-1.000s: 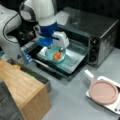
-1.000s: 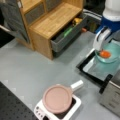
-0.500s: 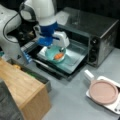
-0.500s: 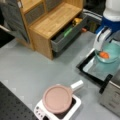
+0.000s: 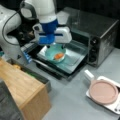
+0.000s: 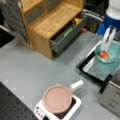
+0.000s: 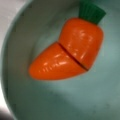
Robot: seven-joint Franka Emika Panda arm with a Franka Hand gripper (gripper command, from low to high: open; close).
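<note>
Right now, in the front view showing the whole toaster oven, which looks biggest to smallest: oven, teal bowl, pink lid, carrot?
1. Toaster oven
2. Pink lid and teal bowl: the lid is nearer the camera, so unsure how these two compare.
3. Carrot

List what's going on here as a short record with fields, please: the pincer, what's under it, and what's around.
Pincer: hangs just above the bowl, on the open door of the toaster oven
In the bowl: a toy carrot with a green top, split by a slanted cut
Nearby: pink-lidded pan on a white hot plate; wooden cabinet with an open drawer
</note>
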